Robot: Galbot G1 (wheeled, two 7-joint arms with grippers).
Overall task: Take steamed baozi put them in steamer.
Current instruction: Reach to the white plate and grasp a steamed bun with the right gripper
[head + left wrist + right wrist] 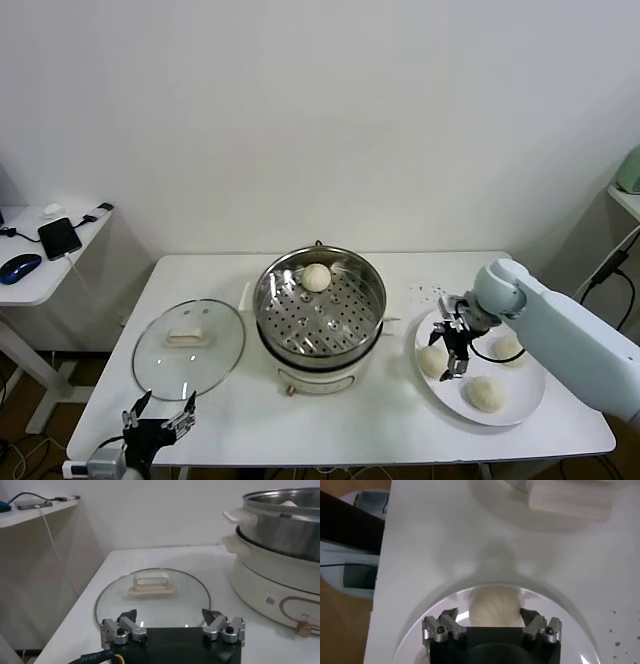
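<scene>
**Steamer and plate contents, claw positions**

The round stainless-steel steamer [320,318] with a perforated tray floor stands on its white electric base at the centre of the white counter [390,415]. It holds one cream-white dome-shaped steamed baozi [316,277], resting on the perforated floor at the far side, close to the wall.

The flat white round plate [525,408] lies on the counter to the robot's right of the steamer, apart from it. It carries three more cream-white buns: one at the plate's steamer side [432,361], one near the front [487,393], and one farther right [508,348], partly hidden by the arm.

The right claw [455,352] is over the plate with its fingers spread wide. In the right wrist view the bun [494,606] sits between the two fingertips; contact cannot be confirmed.

The round glass lid with a beige handle [189,345] lies flat on the counter to the left of the steamer. The left claw [160,418] is parked at the counter's front edge, just in front of the lid, fingers released and empty.
</scene>
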